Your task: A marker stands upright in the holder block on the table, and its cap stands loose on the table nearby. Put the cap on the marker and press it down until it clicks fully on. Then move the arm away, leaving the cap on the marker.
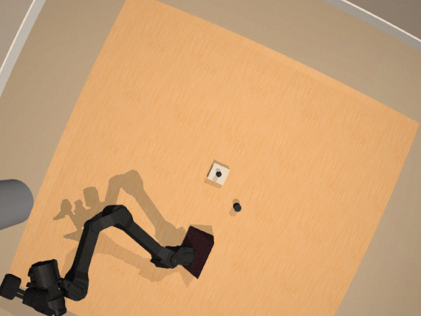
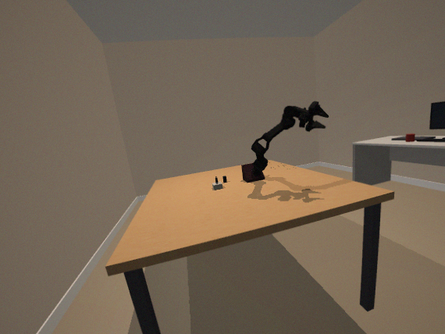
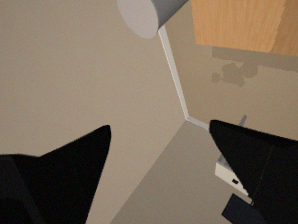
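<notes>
The white holder block point(image 1: 222, 180) point(image 2: 217, 186) sits on the table. The dark marker point(image 1: 218, 173) point(image 2: 216, 179) stands upright in it, with no cap on its tip. The small black cap point(image 1: 237, 207) point(image 2: 224, 179) stands loose on the table, between the holder block and the arm's base. My gripper point(image 2: 326, 122) point(image 3: 160, 127) is open and empty, raised high on the far side of the arm's base from the cap and marker. The wrist view shows the two fingers wide apart, with neither cap nor marker in sight.
The arm's dark red base point(image 1: 204, 251) point(image 2: 249, 172) stands on the wooden table point(image 1: 277, 129) point(image 2: 176, 218). A grey cylinder point(image 1: 15, 203) point(image 3: 172, 10) shows past the table's edge. A white desk point(image 2: 375, 143) with a red object point(image 2: 410, 137) and a monitor point(image 2: 438, 115) stands apart at the right.
</notes>
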Available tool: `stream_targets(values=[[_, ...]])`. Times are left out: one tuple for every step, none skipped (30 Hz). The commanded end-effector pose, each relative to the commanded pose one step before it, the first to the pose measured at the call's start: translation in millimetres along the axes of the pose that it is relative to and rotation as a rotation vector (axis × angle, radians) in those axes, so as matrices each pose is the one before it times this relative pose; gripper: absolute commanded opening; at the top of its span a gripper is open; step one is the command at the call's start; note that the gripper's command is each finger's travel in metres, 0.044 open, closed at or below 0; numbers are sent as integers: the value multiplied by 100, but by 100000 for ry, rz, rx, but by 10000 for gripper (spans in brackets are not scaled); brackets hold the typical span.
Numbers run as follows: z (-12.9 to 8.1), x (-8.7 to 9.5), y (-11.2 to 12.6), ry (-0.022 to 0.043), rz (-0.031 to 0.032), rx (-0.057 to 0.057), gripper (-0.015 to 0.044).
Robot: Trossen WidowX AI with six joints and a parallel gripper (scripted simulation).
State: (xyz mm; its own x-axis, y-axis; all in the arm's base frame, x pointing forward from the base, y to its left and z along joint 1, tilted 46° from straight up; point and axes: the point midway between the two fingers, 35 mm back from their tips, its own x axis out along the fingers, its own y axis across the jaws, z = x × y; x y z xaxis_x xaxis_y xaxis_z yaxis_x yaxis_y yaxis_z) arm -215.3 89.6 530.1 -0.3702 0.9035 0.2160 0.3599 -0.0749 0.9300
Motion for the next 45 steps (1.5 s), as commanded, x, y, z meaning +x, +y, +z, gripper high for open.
stream_targets(values=[[-199,-59,-56,689,38,-917,374],[-599,-182,-164,2078,135,-2743,347],[-1011,-314,-255,3497,302,-4544,321],[-1249,-392,-266,4286,497,-5458,295],[-1277,-399,-211,4334,645,-5410,269],[-1302,-405,-155,4373,796,-5361,243],[-1325,-411,-97,4404,949,-5314,243],[-1345,-415,-37,4426,1105,-5269,243],[-1362,-419,23,4440,1263,-5225,243],[-1376,-421,85,4445,1422,-5183,243],[-1453,-423,143,4603,1636,-5553,243],[-1473,-427,214,4627,1825,-5552,243],[-1480,-426,285,4606,2000,-5511,243],[-1482,-425,357,4576,2175,-5472,243],[-1481,-422,428,4537,2348,-5436,243],[-1476,-418,500,4490,2518,-5402,243],[-1468,-413,571,4433,2686,-5371,243],[-1457,-407,641,4369,2850,-5343,243],[-1442,-401,711,4297,3009,-5317,243],[-1424,-393,779,4218,3164,-5293,243],[-1040,-572,725,2726,2238,-1386,243],[-830,-457,598,2163,1834,-1154,243],[-825,-422,598,2183,1889,-1488,243],[-818,-423,613,2151,1922,-1500,243],[-661,-183,449,1940,1671,-2546,243],[-652,-175,460,1914,1697,-2565,243],[-642,-170,472,1885,1722,-2566,243],[-634,-166,486,1861,1751,-2564,243],[-624,-161,496,1832,1773,-2566,243],[-615,-155,507,1804,1796,-2567,243],[-657,-286,640,2047,2355,-2463,243],[-807,-354,814,2500,2973,-3063,243],[-923,-408,974,2845,3520,-3565,243],[-923,-408,1026,2834,3657,-3643,243],[-902,-398,1057,2759,3716,-3645,243],[-880,-387,1086,2684,3772,-3649,243],[-852,-374,1108,2593,3801,-3632,243],[-730,-317,1003,2225,3394,-3209,243],[-578,-247,832,1764,2782,-2610,243],[-446,-165,649,1362,2132,-2107,243],[-528,-83,673,1639,2048,-2757,243],[-693,-110,915,2151,2781,-3700,243],[-842,-134,1170,2621,3542,-4644,243],[-947,-148,1402,2963,4221,-5450,243],[-936,-139,1498,2965,4476,-5692,243]])
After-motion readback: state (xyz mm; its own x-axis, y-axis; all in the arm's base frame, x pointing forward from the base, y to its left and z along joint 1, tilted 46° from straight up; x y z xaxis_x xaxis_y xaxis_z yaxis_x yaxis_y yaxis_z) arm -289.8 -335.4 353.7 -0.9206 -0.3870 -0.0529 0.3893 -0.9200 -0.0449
